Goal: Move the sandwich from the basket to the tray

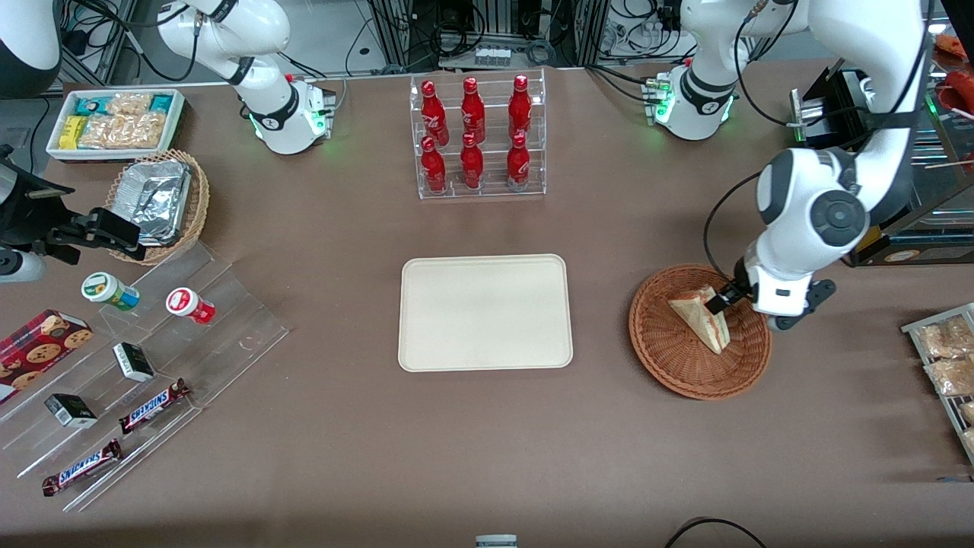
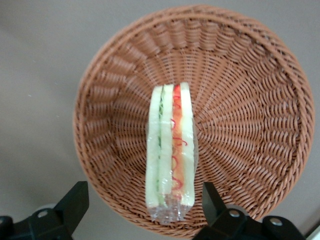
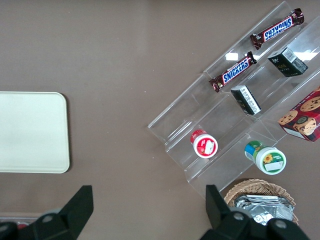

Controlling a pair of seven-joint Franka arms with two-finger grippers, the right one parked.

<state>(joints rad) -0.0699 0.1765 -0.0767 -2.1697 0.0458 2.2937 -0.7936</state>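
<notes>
At the parked arm's end of the table I see a white bin of snack packets (image 1: pixel 114 122), and nearer the front camera a pale wicker basket of foil containers (image 1: pixel 158 204). Nearer still, a stepped clear acrylic display (image 1: pixel 152 373) carries a green-lidded cup (image 1: pixel 109 291), a red-lidded cup (image 1: pixel 189 305), two small dark boxes and two Snickers bars (image 1: pixel 152 406), with a box of chocolate-chip cookies (image 1: pixel 38 346) beside it. In the middle stands a clear rack of red bottles (image 1: pixel 475 137), and nearer the camera than the rack lies the cream tray (image 1: pixel 485 312), with nothing on it. Toward my end of the table sits the reddish-brown woven basket (image 1: pixel 670 358), and the sandwich (image 1: pixel 704 318) lies in it: a wrapped wedge standing on edge, its red and green filling layers facing my wrist camera (image 2: pixel 170 150). My gripper (image 1: pixel 721 301) hangs just above the sandwich, over the basket. My fingers (image 2: pixel 75 202) are spread wide, one to each side of the wedge, with clear gaps between them and the wrap, so I am gripping nothing.
</notes>
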